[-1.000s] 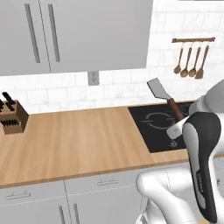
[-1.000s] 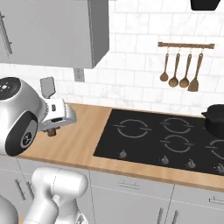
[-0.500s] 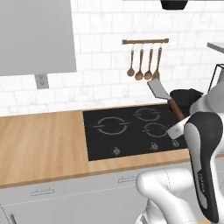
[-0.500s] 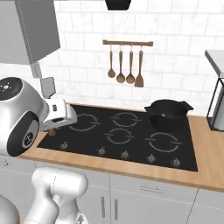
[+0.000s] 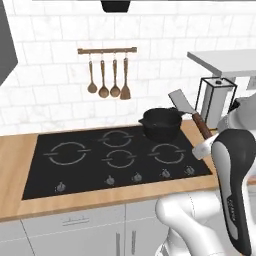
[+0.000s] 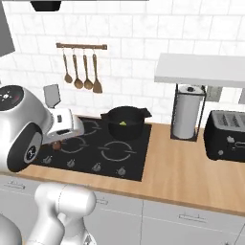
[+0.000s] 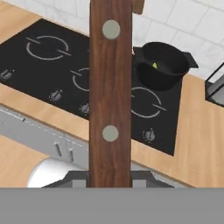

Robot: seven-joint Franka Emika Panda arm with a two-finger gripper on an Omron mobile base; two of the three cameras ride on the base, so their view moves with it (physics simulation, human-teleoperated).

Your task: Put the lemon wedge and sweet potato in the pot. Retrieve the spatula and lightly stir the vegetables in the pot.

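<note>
My claw (image 7: 110,183) is shut tight on the spatula (image 5: 189,114) handle, blade pointing up so it clears the stove (image 5: 75,165). The pot (image 6: 125,122) sits on a back burner, with the lemon (image 7: 155,66) inside, ready for me to stir.

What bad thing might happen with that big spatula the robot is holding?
The spatula sticks up long from the gripper, so swinging it could knock the pot off its burner. It might also hit the paper towel stand nearby. Stirring too hard could fling out the lemon wedge.
</note>
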